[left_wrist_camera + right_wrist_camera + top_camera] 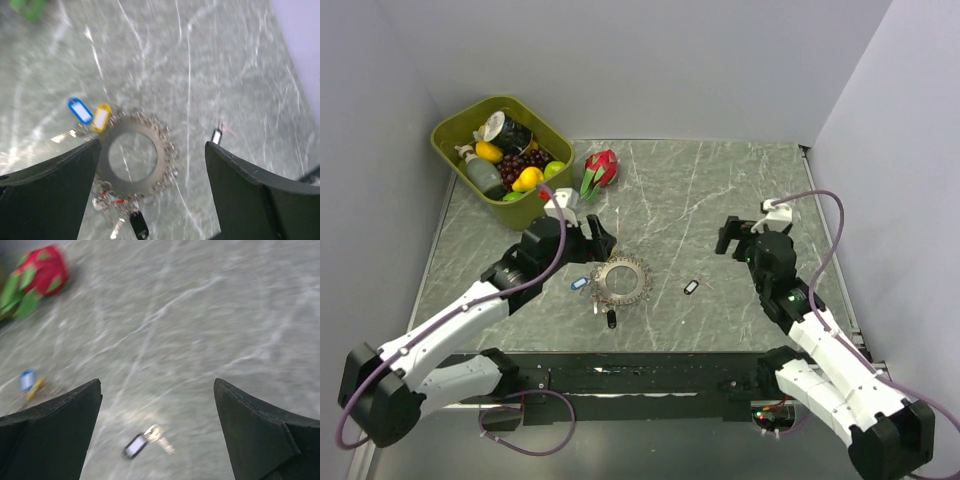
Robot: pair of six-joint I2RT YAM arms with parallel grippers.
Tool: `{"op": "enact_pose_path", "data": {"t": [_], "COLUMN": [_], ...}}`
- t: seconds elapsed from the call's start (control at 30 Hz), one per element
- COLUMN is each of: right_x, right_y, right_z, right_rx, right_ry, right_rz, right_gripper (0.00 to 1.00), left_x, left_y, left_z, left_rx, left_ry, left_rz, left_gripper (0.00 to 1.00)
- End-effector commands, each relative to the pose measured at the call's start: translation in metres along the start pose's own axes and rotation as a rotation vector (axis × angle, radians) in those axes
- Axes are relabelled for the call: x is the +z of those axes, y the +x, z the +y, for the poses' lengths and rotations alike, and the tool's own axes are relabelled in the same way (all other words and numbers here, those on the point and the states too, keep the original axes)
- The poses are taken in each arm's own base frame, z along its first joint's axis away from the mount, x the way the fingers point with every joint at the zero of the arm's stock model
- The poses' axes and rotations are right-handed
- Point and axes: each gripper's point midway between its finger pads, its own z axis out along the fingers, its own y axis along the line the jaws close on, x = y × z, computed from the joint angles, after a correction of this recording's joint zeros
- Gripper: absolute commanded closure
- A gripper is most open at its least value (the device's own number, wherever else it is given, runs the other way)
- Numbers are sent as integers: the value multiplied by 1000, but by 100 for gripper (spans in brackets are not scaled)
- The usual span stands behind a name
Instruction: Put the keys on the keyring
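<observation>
Left wrist view has the left claw spread wide, both dark fingers apart and nothing between them. It hangs above the counter, a grey-green marbled slab. Directly beneath its gap lies the large silvery metal keyring, flat on the counter and fringed with small metal pieces like a toothed gear. Several keys sit at its fringe: a blue-tagged key and a yellow-tagged key side by side on one side, and a black-tagged key among a tangle of small metal and red bits on another. Whether each is threaded on cannot be told.

Seen from above, the ring lies near the counter's middle, a little toward the near edge. One loose black-tagged key with a white window lies just to its right, apart from it.

The right claw is also open wide and empty, above that loose key and nearer the right edge.

A red-and-green dragon fruit lies toward the far edge, beside an olive-green bin of fruit and bottles in the far left corner.
</observation>
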Motion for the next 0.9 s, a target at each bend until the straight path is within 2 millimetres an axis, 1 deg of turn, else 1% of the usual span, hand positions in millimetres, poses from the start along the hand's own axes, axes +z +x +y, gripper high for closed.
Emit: {"op": "enact_pose_path", "data": {"t": [0.0, 0.03, 0.07, 0.1, 0.13, 0.17, 0.2, 0.23, 0.3, 0.33, 0.37, 0.4, 0.43, 0.47, 0.53, 0.6, 0.63, 0.67, 0.73, 0.77, 0.8, 0.87], "right_x": [9, 12, 14, 17, 18, 18, 15, 17, 19, 28, 32, 34, 37, 39, 44, 47, 46, 47, 58, 61, 68, 71], "right_y": [-1, 2, -18, 3, 7, 5, 5, 7, 10, 23, 28, 29, 29, 30, 30, 43, 39, 48, 49, 45, 45, 44], "right_z": [-43, -46, -43, -51, -56, -59, -57, -66, -74, -83, -86, -87, -79, -80, -82, -79, -81, -79, -79, -84, -84, -82], "right_rx": [-106, -129, -129, -165, -168, -175, -176, -185, -157, -159, -136, -148, -185, -205, -180, -213, -232, -223, -213, -229, -226, -203], "right_ry": [157, 163, 145, 150, 159, 161, 128, 144, 149, 162, 167, 164, 119, 116, 116, 74, 95, 83, 78, 111, 118, 112], "right_rz": [-108, -127, -241, -235, -261, -305, -374, -396, -422, -370, -351, -354, -357, -353, -376, -370, -401, -358, -306, -311, -286, -263], "right_gripper": [0, 0, 0, 0, 0, 0, 1, 1, 1, 1, 0, 0, 0, 0, 0, 0, 0, 0, 0, 0, 0, 0], "left_x": [-14, -16, -19, -20, -22, -25, -27, -29, -33, -35, -38, -39, -41, -44, -46, -49, -50, -52, -52, -54, -55, -55], "left_y": [-41, -45, -49, -51, -53, -56, -57, -58, -59, -65, -67, -67, -68, -69, -69, -70, -70, -71, -70, -71, -72, -71], "left_z": [12, 13, 12, 10, 7, 5, 3, 2, 2, -2, -3, -2, -3, -3, -5, -8, -9, -9, -9, -11, -11, -10], "left_rx": [-2, -6, -10, -9, -7, -6, -1, 2, 5, 5, 4, 5, 5, 7, 11, 12, 21, 21, 32, 37, 39, 39], "left_ry": [-76, -82, -74, -66, -48, -38, -31, -25, -18, -3, 8, 8, 12, 21, 40, 56, 61, 63, 70, 81, 87, 89], "left_rz": [-186, -205, -223, -231, -236, -246, -248, -253, -263, -289, -304, -307, -313, -321, -331, -338, -338, -344, -346, -358, -365, -374], "left_gripper": [5, 4, 3, 3, 3, 2, 2, 2, 1, 1, 1, 1, 1, 1, 1, 1, 0, 1, 0, 1, 1, 0]}}
